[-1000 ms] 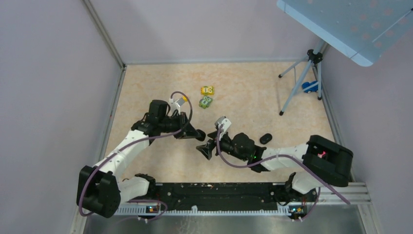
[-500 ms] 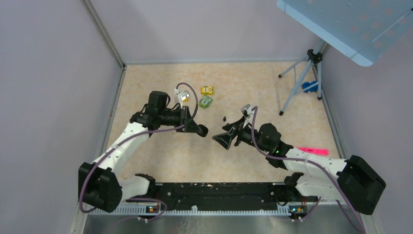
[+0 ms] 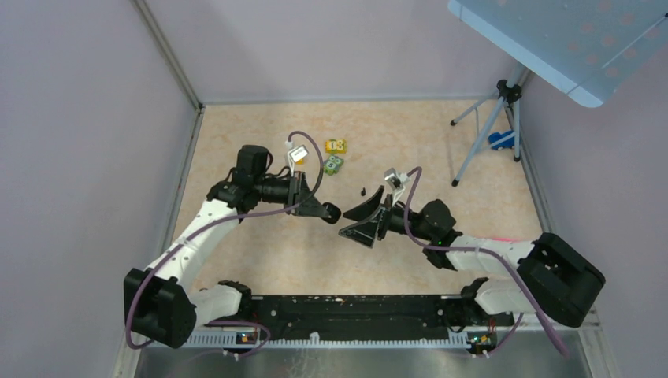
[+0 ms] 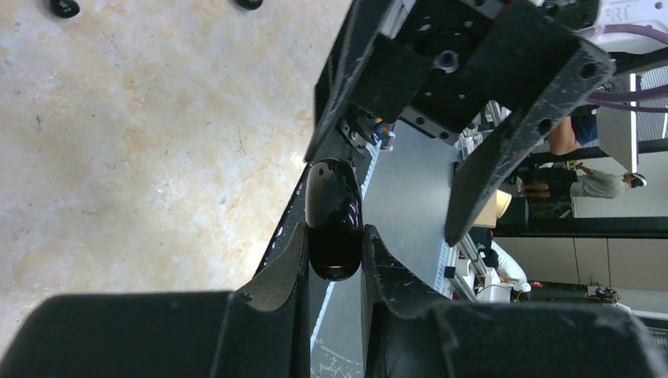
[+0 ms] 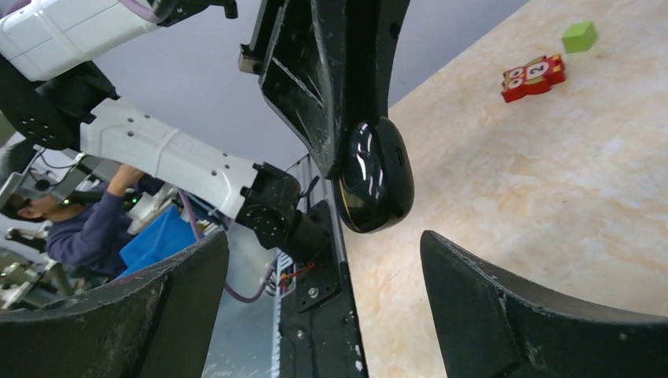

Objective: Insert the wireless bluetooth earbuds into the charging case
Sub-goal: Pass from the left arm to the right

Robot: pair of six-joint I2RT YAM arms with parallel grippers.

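My left gripper [image 3: 328, 211] is shut on the black roundish charging case [image 3: 332, 212] and holds it above the table. In the left wrist view the case [image 4: 334, 220] stands edge-on between my fingers [image 4: 287, 264]. My right gripper [image 3: 356, 221] is wide open and empty, facing the case from the right with a small gap. In the right wrist view the case [image 5: 376, 177] hangs just beyond my open fingers [image 5: 473, 276]. One tiny black earbud [image 3: 361, 190] lies on the table behind the grippers. Two earbuds [image 4: 64, 8] [image 4: 249, 4] show at the top edge of the left wrist view.
A yellow toy block [image 3: 335, 146] and a green one [image 3: 332, 164] lie behind the grippers; the right wrist view shows a red owl block [image 5: 534, 76] and a green cube [image 5: 579, 36]. A tripod [image 3: 487, 130] stands at the back right. Walls close the left and back.
My right arm rose and its open gripper now faces the case from close by. My left gripper kept hold of the case and rose.
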